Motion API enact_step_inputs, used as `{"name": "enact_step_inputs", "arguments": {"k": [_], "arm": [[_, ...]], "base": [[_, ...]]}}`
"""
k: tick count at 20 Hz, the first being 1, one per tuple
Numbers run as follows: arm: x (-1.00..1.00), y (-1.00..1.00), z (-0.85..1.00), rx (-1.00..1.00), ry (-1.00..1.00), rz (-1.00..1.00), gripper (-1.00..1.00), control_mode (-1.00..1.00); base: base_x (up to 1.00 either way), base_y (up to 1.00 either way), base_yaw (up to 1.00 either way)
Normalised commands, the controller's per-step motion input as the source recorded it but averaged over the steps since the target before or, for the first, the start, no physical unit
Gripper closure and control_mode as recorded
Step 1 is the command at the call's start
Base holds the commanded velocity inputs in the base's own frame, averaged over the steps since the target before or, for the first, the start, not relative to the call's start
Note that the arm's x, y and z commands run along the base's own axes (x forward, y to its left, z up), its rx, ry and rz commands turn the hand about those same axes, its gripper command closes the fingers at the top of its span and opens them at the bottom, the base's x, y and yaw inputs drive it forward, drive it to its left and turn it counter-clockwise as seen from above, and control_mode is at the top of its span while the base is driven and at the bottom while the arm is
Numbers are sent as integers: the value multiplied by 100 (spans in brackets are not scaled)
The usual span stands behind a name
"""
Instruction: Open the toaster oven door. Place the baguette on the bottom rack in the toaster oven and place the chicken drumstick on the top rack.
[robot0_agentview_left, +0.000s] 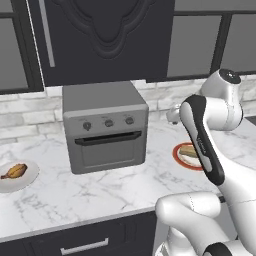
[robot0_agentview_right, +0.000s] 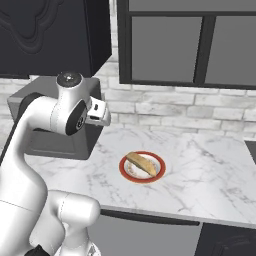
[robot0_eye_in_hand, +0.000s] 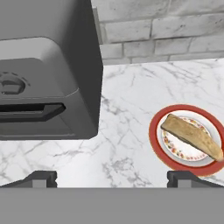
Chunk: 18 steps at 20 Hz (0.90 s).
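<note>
The toaster oven (robot0_agentview_left: 106, 127) is sitting at the centre of the left base view, backed against the brick wall on the marble counter (robot0_agentview_left: 100, 192), and its toaster oven door (robot0_agentview_left: 108, 150) is standing fully shut, the black bar handle (robot0_agentview_left: 107, 138) running across just below the row of three knobs, so by my reading the first step of the task is not yet done and both racks are lying hidden behind the closed front. The baguette (robot0_agentview_right: 142, 164) is lying diagonally on a red-rimmed plate (robot0_agentview_right: 124, 167) at the centre of the right base view, well apart from the oven, while the chicken drumstick (robot0_agentview_left: 15, 171) is resting on a pale plate (robot0_agentview_left: 31, 179) at the left edge of the left base view, on the oven's other side (the two foods are probably staged on either flank so the door has room to drop forward). The gripper (robot0_eye_in_hand: 112, 178) is hanging above the counter with its fingers (robot0_eye_in_hand: 40, 178) spread wide at the bottom corners of the hand view, gripping nothing, looking down at the oven's corner in the upper left and the loaf at the lower right. No brand, label or legible writing is showing anywhere; the marks around the knobs are too small to read
</note>
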Motion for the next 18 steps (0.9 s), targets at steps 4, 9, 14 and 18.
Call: {"name": "enact_step_inputs", "arguments": {"k": [4, 9, 14, 18], "arm": [[0, 0, 0, 0, 0, 0, -100, 100], [0, 0, 0, 0, 0, 0, -100, -100], [0, 0, 0, 0, 0, 0, -100, -100], [-33, 17, -14, -17, -6, 8, -100, -100]], "base": [[0, 0, 0], [0, 0, 0], [0, 0, 0], [0, 0, 0]]}}
